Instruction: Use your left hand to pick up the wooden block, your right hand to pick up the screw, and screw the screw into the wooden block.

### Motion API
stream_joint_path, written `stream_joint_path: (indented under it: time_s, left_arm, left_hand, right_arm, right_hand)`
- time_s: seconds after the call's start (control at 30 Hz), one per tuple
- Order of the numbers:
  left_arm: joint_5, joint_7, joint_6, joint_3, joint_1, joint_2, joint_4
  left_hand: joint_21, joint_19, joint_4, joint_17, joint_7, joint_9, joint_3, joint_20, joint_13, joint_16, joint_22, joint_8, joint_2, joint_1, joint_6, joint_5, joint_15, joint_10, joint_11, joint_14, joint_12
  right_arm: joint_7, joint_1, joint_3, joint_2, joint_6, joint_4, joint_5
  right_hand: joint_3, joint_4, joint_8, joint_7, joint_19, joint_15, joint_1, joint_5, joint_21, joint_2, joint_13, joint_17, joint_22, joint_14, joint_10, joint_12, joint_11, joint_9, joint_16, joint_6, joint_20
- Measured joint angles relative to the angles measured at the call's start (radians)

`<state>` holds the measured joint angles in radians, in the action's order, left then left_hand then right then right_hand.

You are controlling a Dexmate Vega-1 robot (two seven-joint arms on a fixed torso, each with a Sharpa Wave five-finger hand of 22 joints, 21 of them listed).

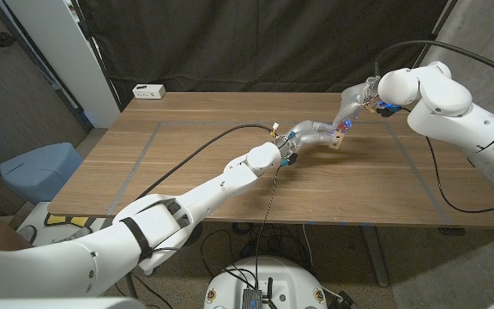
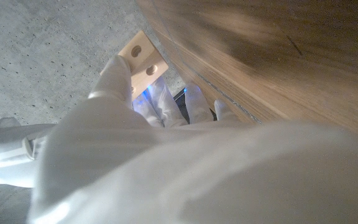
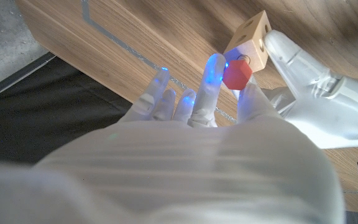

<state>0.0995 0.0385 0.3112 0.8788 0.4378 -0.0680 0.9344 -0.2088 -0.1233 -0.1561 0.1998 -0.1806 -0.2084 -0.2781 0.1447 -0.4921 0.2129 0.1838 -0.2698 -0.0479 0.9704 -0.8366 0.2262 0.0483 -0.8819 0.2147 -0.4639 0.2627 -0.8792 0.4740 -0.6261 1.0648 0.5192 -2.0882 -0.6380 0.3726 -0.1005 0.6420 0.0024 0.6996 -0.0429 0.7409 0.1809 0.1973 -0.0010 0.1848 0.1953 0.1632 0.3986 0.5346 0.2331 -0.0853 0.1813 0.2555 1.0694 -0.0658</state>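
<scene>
Here, the left hand [image 1: 311,133] holds the wooden block [image 3: 248,42], apparently meeting the right hand's [image 3: 216,93] screw [image 3: 235,74].

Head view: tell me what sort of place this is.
Probably a robotics lab or test cell: a wooden table marked with tape lines, black curtains hung behind it, and a bare concrete floor. A white power strip sits at the table's far edge.
</scene>
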Motion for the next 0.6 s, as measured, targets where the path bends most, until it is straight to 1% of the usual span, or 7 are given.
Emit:
stream_joint_path:
  time_s: [0.1, 0.13, 0.27, 0.3, 0.33, 0.5, 0.6]
  left_arm:
    - [0.0, 0.001, 0.003, 0.0, -0.002, 0.001, -0.004]
    - [0.0, 0.002, 0.003, 0.0, -0.003, 0.002, -0.005]
    - [0.001, 0.003, 0.007, 0.0, -0.004, 0.003, -0.009]
    - [0.001, 0.003, 0.008, 0.0, -0.004, 0.003, -0.009]
    - [0.001, 0.003, 0.009, 0.001, -0.006, 0.004, -0.012]
    - [0.001, 0.003, 0.015, 0.001, -0.009, 0.006, -0.017]
    - [0.001, 0.003, 0.018, 0.001, -0.009, 0.007, -0.019]
  left_hand:
    - [0.0, 0.0, 0.0, 0.0, 0.0, 0.0, 0.0, 0.0, 0.0, 0.0, 0.0, 0.0, 0.0, 0.0, 0.0, 0.001, 0.0, 0.0, 0.0, 0.0, 0.0]
    - [0.0, 0.0, 0.0, 0.0, 0.0, 0.0, 0.0, 0.0, 0.0, 0.0, 0.0, 0.0, 0.0, 0.0, 0.0, 0.004, 0.0, 0.0, 0.0, 0.0, 0.0]
    - [0.0, 0.0, 0.0, 0.0, 0.0, 0.0, 0.0, 0.0, 0.0, 0.0, 0.0, 0.0, 0.0, 0.0, 0.0, 0.004, 0.0, 0.0, 0.0, 0.0, 0.0]
    - [0.0, 0.0, 0.0, 0.0, 0.0, 0.0, 0.0, 0.0, 0.0, 0.0, 0.0, 0.0, 0.0, 0.0, 0.0, 0.004, 0.0, 0.0, 0.0, 0.0, 0.0]
    - [0.0, 0.0, 0.0, 0.0, 0.0, 0.0, 0.0, 0.0, 0.0, 0.0, 0.0, 0.0, 0.0, 0.0, 0.0, 0.004, 0.0, 0.0, 0.0, 0.0, 0.0]
    - [0.0, 0.0, 0.0, 0.0, 0.0, 0.0, 0.0, 0.0, 0.0, 0.0, 0.0, 0.0, 0.0, 0.0, 0.0, 0.004, 0.0, 0.0, 0.0, 0.0, 0.0]
    - [0.0, 0.0, 0.0, 0.0, 0.0, 0.0, 0.0, 0.0, 0.0, 0.0, 0.0, 0.0, 0.0, 0.0, 0.0, 0.003, 0.0, -0.004, -0.004, 0.0, 0.0]
  right_arm:
    - [0.002, 0.0, -0.002, -0.002, 0.003, 0.002, -0.003]
    - [0.003, 0.0, -0.003, -0.002, 0.004, 0.002, -0.004]
    - [0.004, 0.0, -0.007, -0.005, 0.008, 0.003, -0.007]
    - [0.004, 0.0, -0.008, -0.005, 0.011, 0.003, -0.011]
    - [0.004, 0.0, -0.009, -0.006, 0.012, 0.003, -0.013]
    - [0.003, -0.002, -0.016, -0.009, 0.017, 0.005, -0.025]
    - [0.0, -0.005, -0.019, -0.012, 0.019, 0.007, -0.031]
  right_hand:
    - [0.0, 0.0, 0.0, 0.0, 0.005, -0.002, -0.004, 0.0, 0.0, 0.004, -0.004, 0.0, 0.0, 0.002, 0.005, 0.0, 0.005, 0.0, 0.0, 0.014, -0.002]
    - [0.0, 0.0, 0.0, 0.003, 0.007, -0.001, -0.009, 0.0, 0.0, -0.001, -0.004, 0.0, 0.0, 0.008, 0.011, 0.0, 0.003, 0.0, 0.0, 0.017, -0.004]
    - [-0.007, 0.001, 0.0, -0.001, 0.008, -0.002, -0.02, 0.0, 0.0, -0.004, -0.004, 0.0, 0.0, 0.009, 0.02, 0.0, 0.001, -0.005, 0.0, 0.032, -0.006]
    - [-0.01, 0.002, -0.005, -0.003, 0.008, 0.0, -0.021, 0.0, 0.0, -0.004, -0.004, 0.0, 0.0, 0.011, 0.021, 0.0, 0.0, -0.005, 0.0, 0.033, -0.006]
    - [-0.013, 0.005, -0.009, -0.003, 0.01, 0.002, -0.035, 0.0, 0.0, -0.004, -0.004, 0.0, 0.0, 0.012, 0.022, 0.0, 0.0, -0.005, 0.0, 0.036, -0.004]
    - [-0.024, 0.016, -0.019, 0.001, 0.01, -0.004, -0.061, -0.004, 0.0, -0.019, -0.004, -0.004, 0.0, 0.018, 0.025, 0.0, 0.003, -0.005, 0.0, 0.04, -0.004]
    - [-0.031, 0.016, -0.027, 0.001, 0.01, -0.004, -0.077, -0.004, 0.0, -0.026, -0.003, -0.005, 0.002, 0.018, 0.025, -0.004, 0.003, -0.005, -0.003, 0.04, -0.004]
